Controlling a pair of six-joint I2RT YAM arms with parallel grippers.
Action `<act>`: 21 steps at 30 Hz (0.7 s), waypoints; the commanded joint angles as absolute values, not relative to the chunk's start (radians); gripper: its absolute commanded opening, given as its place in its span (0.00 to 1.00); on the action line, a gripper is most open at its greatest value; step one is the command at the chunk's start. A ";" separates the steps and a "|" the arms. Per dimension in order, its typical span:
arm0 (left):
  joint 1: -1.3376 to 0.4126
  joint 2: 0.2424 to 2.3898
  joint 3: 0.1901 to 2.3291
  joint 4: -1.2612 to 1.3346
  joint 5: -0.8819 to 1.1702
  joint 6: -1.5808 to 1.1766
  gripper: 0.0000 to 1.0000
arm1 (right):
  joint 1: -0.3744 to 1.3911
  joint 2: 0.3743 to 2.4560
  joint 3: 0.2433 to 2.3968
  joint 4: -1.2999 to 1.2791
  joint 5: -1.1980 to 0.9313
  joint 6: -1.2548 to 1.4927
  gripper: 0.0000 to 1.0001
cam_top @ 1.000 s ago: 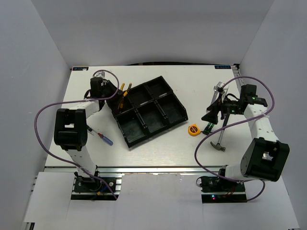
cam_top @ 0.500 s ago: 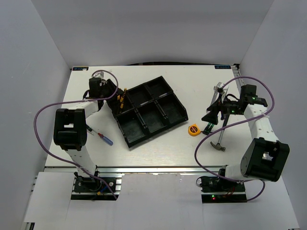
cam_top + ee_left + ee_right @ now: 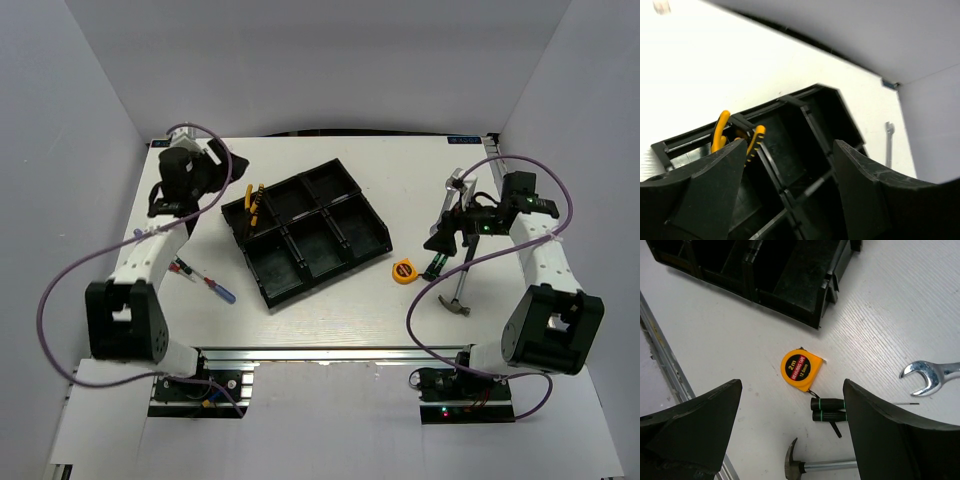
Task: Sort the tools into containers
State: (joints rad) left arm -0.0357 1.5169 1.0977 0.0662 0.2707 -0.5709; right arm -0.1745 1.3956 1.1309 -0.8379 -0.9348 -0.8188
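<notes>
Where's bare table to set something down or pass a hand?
Free: the near strip between tray and table edge; the far strip behind the tray. Crowded: right of it, tape measure, green-black tool, hammer and wrench bunch together.

You see white table [image 3: 330, 305]. Pale grey walls [image 3: 320, 70] stand beyond table's far edge and along both sides. Silver slotted rail [image 3: 330, 353] runs along table's near edge.

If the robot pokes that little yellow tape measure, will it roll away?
Probably not: the tape measure lies flat, label up, so it should slide on the white table rather than roll. Its case looks hard, so likely stiff, and small enough to seem light.
</notes>
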 commanded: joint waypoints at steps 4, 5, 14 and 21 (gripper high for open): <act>-0.002 1.272 0.958 -0.060 0.223 -0.586 0.83 | -0.153 1.450 1.170 -0.839 -0.795 -0.804 0.89; -0.002 1.250 0.944 -0.081 0.206 -0.592 0.85 | -0.144 1.460 1.172 -0.835 -0.782 -0.798 0.89; 0.063 1.085 0.825 -0.244 0.132 -0.609 0.91 | 0.161 1.447 1.025 -0.563 -0.321 -0.458 0.89; 0.071 1.017 0.790 -0.288 0.112 -0.614 0.91 | 0.290 1.486 0.922 -0.439 -0.058 -0.230 0.89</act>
